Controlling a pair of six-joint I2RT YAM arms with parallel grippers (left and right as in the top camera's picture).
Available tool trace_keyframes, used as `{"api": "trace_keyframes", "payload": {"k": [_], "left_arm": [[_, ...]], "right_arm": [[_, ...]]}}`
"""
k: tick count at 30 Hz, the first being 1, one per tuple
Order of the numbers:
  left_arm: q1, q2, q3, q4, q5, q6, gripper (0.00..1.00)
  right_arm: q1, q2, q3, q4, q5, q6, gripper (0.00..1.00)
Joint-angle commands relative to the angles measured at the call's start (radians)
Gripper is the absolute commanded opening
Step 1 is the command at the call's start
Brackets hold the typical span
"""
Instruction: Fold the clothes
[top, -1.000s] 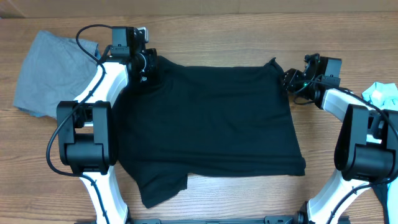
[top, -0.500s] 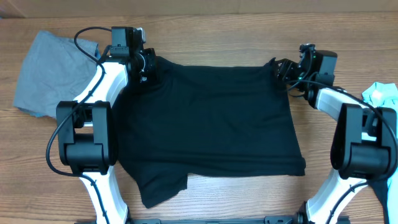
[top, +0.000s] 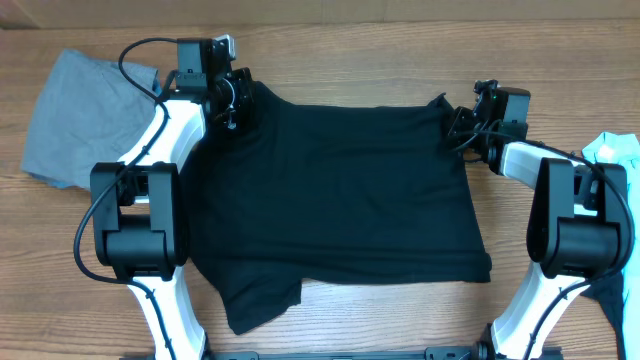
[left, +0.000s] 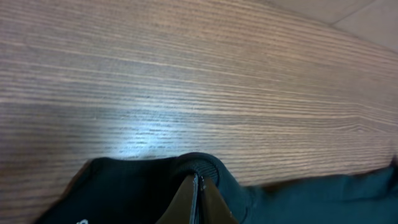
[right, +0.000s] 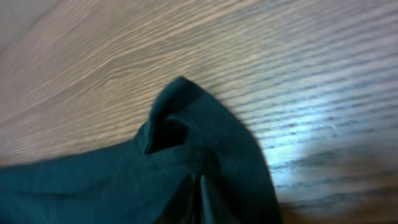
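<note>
At the far corners of the black shirt (top: 340, 190), left pincer (left: 196, 188) and right pincer (right: 195, 188) each pinch its edge.

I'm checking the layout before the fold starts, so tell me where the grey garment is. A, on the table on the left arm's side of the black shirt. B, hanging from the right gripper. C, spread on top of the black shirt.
A: in the overhead view the grey garment lies on the wooden table out past the left arm, beside the black shirt rather than on it.
</note>
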Motion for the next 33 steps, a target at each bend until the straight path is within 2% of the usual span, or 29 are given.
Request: {"api": "trace_keyframes", "payload": {"k": [1,11,12,13,16,18,21,24,27,29,31,33], "left_arm": [[0.031,-0.016,0.022,0.019,0.023,-0.006,0.04],[0.075,-0.016,0.022,0.024,0.007,-0.009,0.05],[0.075,-0.016,0.022,0.024,0.008,-0.009,0.08],[0.075,-0.016,0.022,0.024,0.008,-0.006,0.11],[0.075,-0.016,0.022,0.024,0.012,0.003,0.27],[0.078,-0.021,0.023,0.023,0.035,0.028,0.38],[0.093,-0.041,0.039,-0.015,0.094,0.065,0.43],[0.116,-0.105,0.064,-0.142,0.209,0.129,0.44],[0.118,-0.189,0.07,-0.32,0.211,0.182,0.43],[0.109,-0.241,0.07,-0.439,0.171,0.212,0.41],[0.089,-0.281,0.07,-0.59,0.034,0.23,0.39],[0.076,-0.282,0.068,-0.693,-0.057,0.232,0.31]], "right_arm": [[-0.019,0.003,0.017,0.005,-0.008,0.001,0.04],[-0.094,0.003,0.033,0.011,-0.04,0.056,0.05],[-0.101,0.003,0.033,0.009,-0.054,0.056,0.15],[-0.106,0.003,0.033,0.007,-0.075,0.052,0.31],[-0.126,-0.004,0.033,-0.004,-0.144,0.045,0.51],[-0.145,-0.027,0.033,-0.037,-0.18,0.045,0.56],[-0.172,-0.095,0.033,-0.13,-0.193,-0.002,0.58],[-0.193,-0.215,0.033,-0.294,-0.193,-0.031,0.59],[-0.197,-0.334,0.033,-0.486,-0.186,-0.035,0.59],[-0.195,-0.394,0.033,-0.626,-0.159,-0.034,0.61],[-0.181,-0.42,0.032,-0.802,-0.106,-0.034,0.61],[-0.167,-0.412,0.019,-0.908,-0.025,-0.034,0.57]]}}
